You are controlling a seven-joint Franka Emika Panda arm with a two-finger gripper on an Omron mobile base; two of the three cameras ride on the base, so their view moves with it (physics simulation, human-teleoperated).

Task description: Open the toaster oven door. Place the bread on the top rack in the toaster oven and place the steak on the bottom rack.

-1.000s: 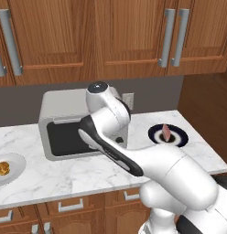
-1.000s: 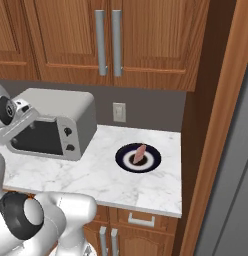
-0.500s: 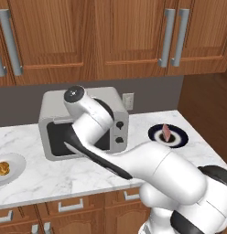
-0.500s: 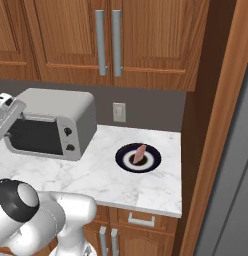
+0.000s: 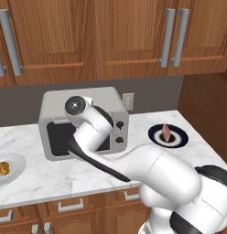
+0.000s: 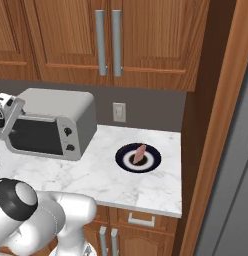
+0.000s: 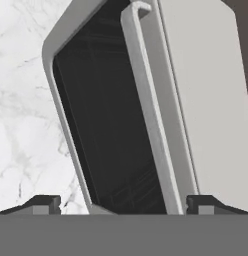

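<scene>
The light-grey toaster oven (image 5: 90,103) stands at the back of the marble counter, seen also from the right as toaster oven (image 6: 61,107). Its door (image 7: 106,125) is shut, dark glass facing me, with the handle bar (image 7: 146,100) running along its top edge. My gripper (image 7: 123,205) is open, close in front of the door, one fingertip on each side of the handle's line and touching nothing. Faint rack wires show through the glass. The bread (image 5: 2,169) lies on a white plate at far left. The steak (image 6: 140,152) rests on a dark plate.
Wooden wall cabinets (image 5: 110,36) hang above the oven. A wall outlet (image 6: 119,112) sits behind the counter. A tall wooden panel (image 6: 216,125) bounds the counter (image 6: 96,175) on the right. My own arm (image 5: 92,137) crosses in front of the oven.
The arm has swung left and lower across the oven's front, bringing the hand up to the door. The gripper stayed open; oven, bread and steak have not moved.
</scene>
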